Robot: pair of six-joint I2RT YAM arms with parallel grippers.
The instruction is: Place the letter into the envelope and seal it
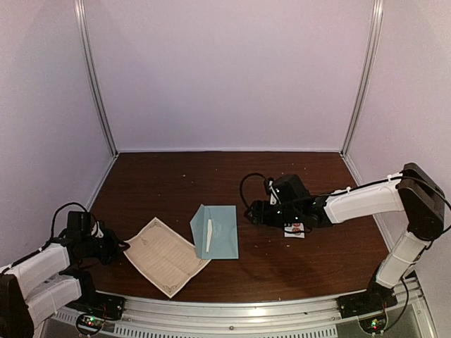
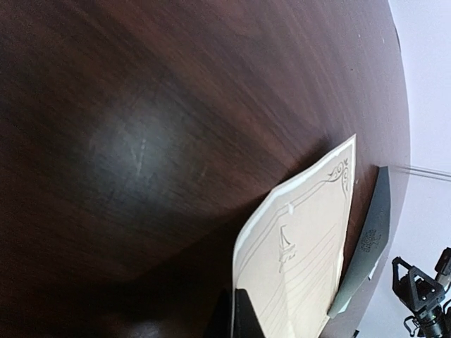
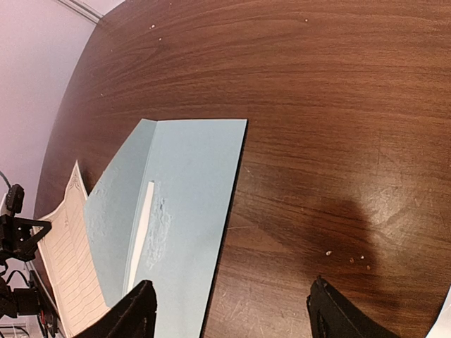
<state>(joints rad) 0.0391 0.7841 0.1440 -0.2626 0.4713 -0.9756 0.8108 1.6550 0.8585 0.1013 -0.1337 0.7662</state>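
Letter, cream lined paper, is pinched by left gripper; right gripper is spread beside matte teal envelope.

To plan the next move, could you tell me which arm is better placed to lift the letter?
Probably left. The left gripper is shut on the letter at its left corner, so it can lift straight away. The right gripper hangs open beside the envelope, apart from the letter.
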